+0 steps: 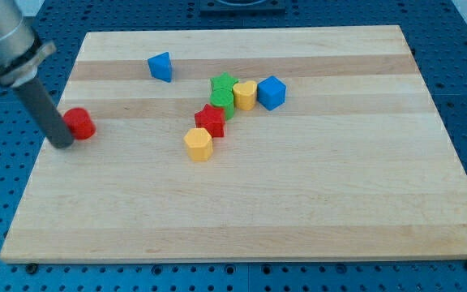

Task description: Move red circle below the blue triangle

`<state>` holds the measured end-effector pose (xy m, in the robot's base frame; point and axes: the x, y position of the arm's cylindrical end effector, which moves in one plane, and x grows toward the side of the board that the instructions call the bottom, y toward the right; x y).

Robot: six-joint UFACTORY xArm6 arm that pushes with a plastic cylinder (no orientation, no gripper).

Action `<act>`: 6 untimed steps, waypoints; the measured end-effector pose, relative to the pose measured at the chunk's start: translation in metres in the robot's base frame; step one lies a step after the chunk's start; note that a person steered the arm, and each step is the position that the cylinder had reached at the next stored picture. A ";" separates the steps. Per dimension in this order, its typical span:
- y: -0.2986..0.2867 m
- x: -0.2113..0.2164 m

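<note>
The red circle [80,123] lies near the board's left edge. The blue triangle [160,66] lies up and to the right of it, near the view's top. My tip [62,143] rests on the board at the red circle's left side, touching or nearly touching it. The dark rod slants up from the tip to the view's top left.
A cluster sits mid-board: a green star [224,83], a green block [222,104], a yellow heart [245,95], a blue cube [272,92], a red star [210,120] and a yellow hexagon [199,143]. The wooden board [298,203] lies on a blue perforated table.
</note>
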<state>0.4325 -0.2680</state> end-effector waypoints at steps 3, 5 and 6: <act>-0.036 -0.027; 0.056 -0.072; 0.113 -0.099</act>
